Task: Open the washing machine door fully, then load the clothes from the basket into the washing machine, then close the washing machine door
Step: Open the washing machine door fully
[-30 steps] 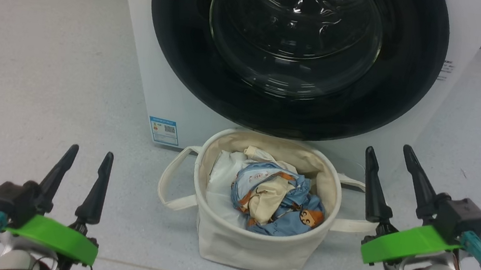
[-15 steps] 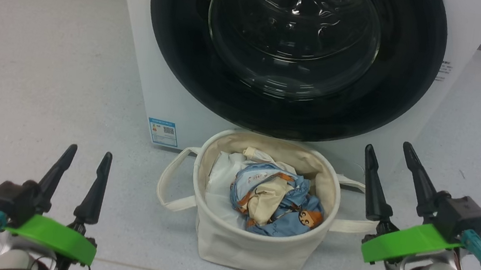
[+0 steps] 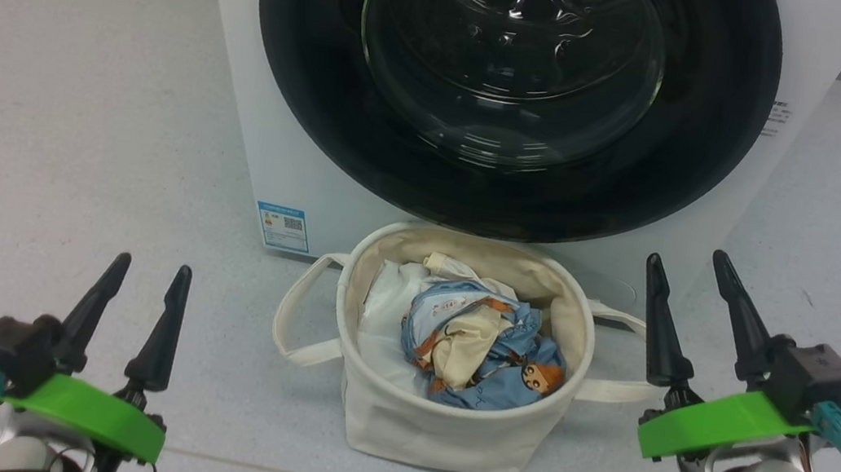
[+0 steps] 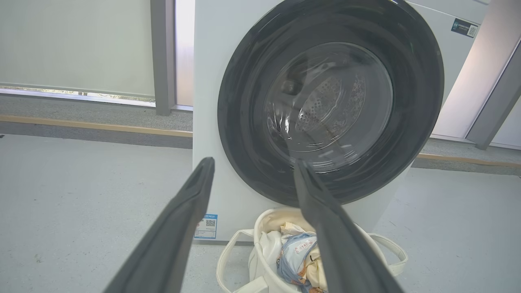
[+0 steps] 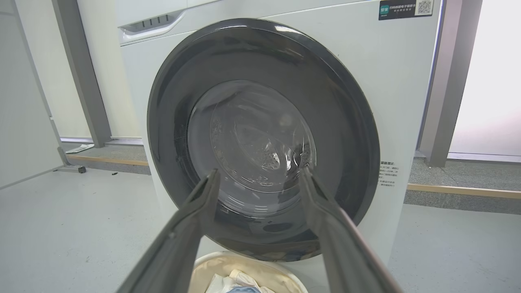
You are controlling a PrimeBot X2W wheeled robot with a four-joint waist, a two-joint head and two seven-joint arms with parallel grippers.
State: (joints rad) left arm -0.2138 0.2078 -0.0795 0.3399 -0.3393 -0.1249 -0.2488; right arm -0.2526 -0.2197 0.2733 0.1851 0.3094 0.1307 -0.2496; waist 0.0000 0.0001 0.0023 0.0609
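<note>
The first step is in hand, and by the look of it not yet begun. The large round washing machine door (image 3: pixel 512 84), with its glossy black rim and clear bulging glass, sits shut against the white front-loading washing machine (image 3: pixel 255 122), rising directly behind the round cream canvas basket (image 3: pixel 433 435). The clothes (image 3: pixel 479 343), light blue fabric printed with orange-brown bears and crumpled round a cream piece, lie inside the basket, beside a plain white bundle (image 3: pixel 380 321).

The left gripper (image 3: pixel 153 264) hovers to the basket's left and the right gripper (image 3: pixel 687 257) to its right, both well apart from it. Each has its long dark fingers spread wide with nothing between them.

The next move likely calls for one arm to reach over the basket to the door's rim and pull it wide. Where the catch sits I cannot tell.
</note>
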